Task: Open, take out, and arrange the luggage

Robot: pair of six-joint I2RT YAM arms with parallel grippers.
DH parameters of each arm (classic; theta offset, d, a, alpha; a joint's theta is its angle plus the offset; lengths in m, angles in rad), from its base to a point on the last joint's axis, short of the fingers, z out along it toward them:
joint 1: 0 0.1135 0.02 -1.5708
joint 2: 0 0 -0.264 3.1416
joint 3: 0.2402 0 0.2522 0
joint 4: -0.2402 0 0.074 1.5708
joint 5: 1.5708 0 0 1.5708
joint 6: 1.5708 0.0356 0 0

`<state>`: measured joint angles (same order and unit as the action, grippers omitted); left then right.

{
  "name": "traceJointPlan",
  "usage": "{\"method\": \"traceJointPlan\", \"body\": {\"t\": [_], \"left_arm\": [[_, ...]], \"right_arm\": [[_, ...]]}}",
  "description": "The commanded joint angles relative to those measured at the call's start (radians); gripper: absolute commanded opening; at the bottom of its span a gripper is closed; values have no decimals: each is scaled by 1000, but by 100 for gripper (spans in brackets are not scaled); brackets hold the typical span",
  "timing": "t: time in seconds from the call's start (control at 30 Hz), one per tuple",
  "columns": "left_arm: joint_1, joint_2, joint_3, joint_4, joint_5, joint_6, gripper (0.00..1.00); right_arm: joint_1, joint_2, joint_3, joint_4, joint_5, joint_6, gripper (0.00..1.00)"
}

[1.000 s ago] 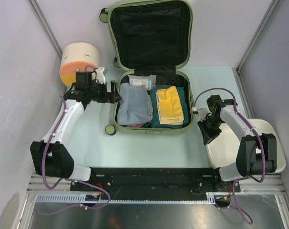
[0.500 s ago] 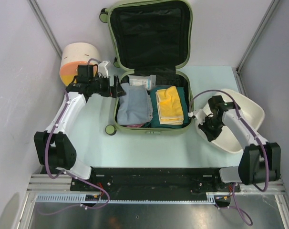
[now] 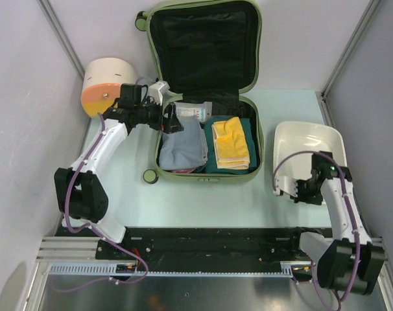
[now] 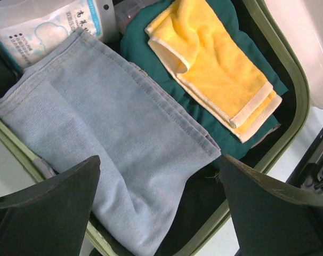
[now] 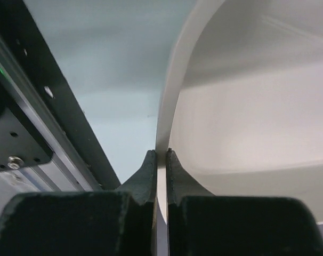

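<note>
Although the luggage (image 3: 207, 177) already lies open in the middle of the table (image 3: 203, 202), its lid propped up at the far side with the black lining showing, the opening looks like the only part of the task that is done. Everything packed in the lower half is inside it: a folded pale blue cloth (image 4: 113, 144) on the left, a yellow towel (image 4: 215, 74) lying on a dark green cloth (image 4: 137, 48) on the right, and a white packet (image 4: 49, 24) along the hinge side. Nothing from the case lies on the table, so taking out and arranging are both, as I judge it, yet to begin. The left gripper (image 3: 172, 123) hangs over the case's left portion with its jaws spread wide and nothing between them, the blue cloth directly below in the wrist view. The right gripper (image 5: 160, 154) is pinched tight on the thin near rim of the white basin (image 3: 308, 139), which sits just right of the case, apart from it, and holds nothing; it seems meant to receive items. A cream-and-orange drum container (image 3: 106, 84) stands at the far left, untouched.
</note>
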<state>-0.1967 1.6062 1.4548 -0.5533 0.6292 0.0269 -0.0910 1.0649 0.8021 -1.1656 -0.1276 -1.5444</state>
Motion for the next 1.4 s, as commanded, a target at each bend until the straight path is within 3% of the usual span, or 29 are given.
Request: {"method": "traceJointPlan", "body": {"t": [0.0, 0.07, 0.2, 0.23, 0.43, 0.57, 0.6, 0.7, 0.8, 0.93, 0.97, 1.07, 1.2, 1.37], "left_arm": [[-55, 26, 55, 23, 26, 93, 97], [-76, 43, 55, 23, 20, 97, 97], [-125, 61, 55, 21, 6, 111, 97], [-130, 66, 56, 23, 3, 113, 97], [-133, 77, 79, 45, 7, 99, 97], [-133, 51, 62, 88, 50, 119, 96], [-136, 41, 50, 120, 73, 126, 96], [-155, -15, -45, 278, 99, 136, 95], [-191, -98, -190, 505, 98, 123, 93], [-214, -129, -313, 746, 111, 85, 91], [-224, -88, -292, 748, 104, 97, 89], [-265, -16, -197, 744, 51, 110, 85], [-280, 66, -125, 742, 4, 70, 82], [-271, 46, -166, 740, -48, 47, 83]], "right_arm": [[-133, -94, -66, 33, -20, -436, 0], [-159, -94, -66, 58, -65, -502, 4], [-161, -117, -60, 110, -93, -482, 80], [-161, -140, -54, 110, -93, -468, 83], [-168, -146, 161, -86, -194, -283, 91], [-147, -90, 322, -88, -397, -16, 94], [-118, -71, 348, 3, -405, 211, 94], [29, 36, 428, 242, -360, 692, 91], [140, 186, 525, 418, -372, 1072, 85], [253, 392, 634, 547, -339, 1333, 75], [272, 427, 664, 561, -342, 1381, 69], [312, 521, 668, 602, -302, 1509, 63], [329, 567, 638, 653, -231, 1584, 63], [333, 673, 641, 744, -198, 1610, 64]]}}
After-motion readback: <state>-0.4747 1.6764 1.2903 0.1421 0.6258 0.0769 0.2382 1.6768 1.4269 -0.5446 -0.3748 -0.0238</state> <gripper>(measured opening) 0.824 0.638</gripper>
